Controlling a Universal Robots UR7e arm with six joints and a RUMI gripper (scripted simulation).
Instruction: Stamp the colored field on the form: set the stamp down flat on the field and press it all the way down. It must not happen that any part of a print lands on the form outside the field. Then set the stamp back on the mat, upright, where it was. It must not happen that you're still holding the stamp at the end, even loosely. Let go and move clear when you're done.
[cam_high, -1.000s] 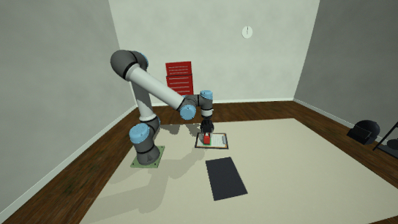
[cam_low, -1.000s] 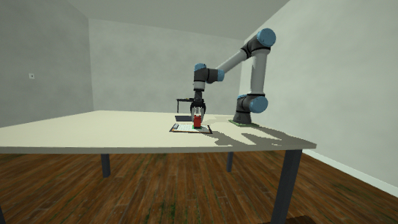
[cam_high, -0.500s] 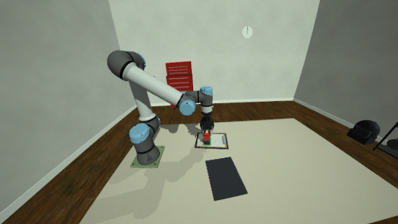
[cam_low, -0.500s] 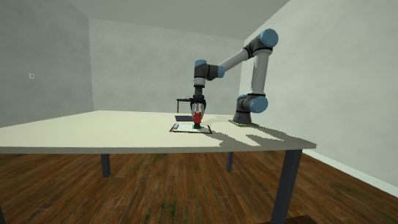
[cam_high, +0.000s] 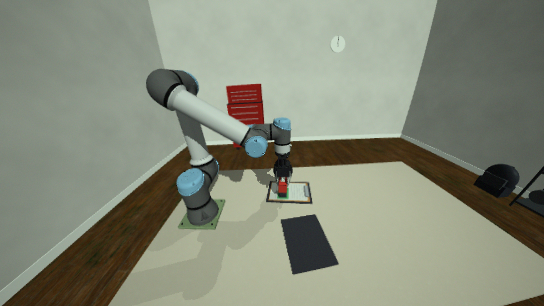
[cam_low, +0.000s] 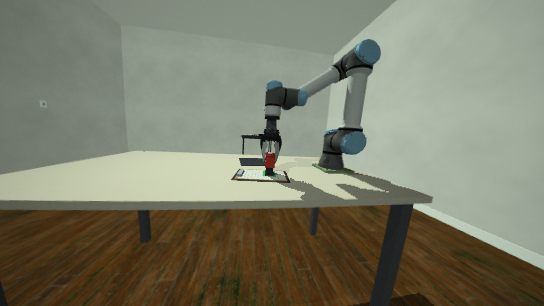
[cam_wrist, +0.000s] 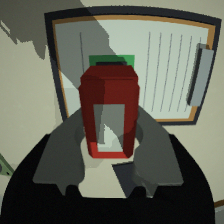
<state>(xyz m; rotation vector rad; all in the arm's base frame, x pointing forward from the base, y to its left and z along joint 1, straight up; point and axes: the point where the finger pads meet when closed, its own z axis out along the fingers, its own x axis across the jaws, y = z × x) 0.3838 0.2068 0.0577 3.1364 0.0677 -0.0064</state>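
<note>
Count: you see one stamp (cam_wrist: 109, 112), one form (cam_high: 299, 192), one mat (cam_high: 308, 243).
Claw (cam_high: 283, 176): clamped on the red stamp.
Stamp: upright over the form's green field (cam_wrist: 131, 60), which shows at its far edge.
Room: the mat lies apart from the form on the surface (cam_high: 410, 235).

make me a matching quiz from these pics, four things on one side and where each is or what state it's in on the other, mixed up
Things:
1. red stamp
2. dark mat
3. clipboard form
4. claw

Places or states:
A. lies on the table nearer the camera in the top view, nothing on it
B. shut on the stamp, pointing down
C. held upright over the green field
D. lies flat on the table under the stamp

Pairs: 1-C, 2-A, 3-D, 4-B
</note>
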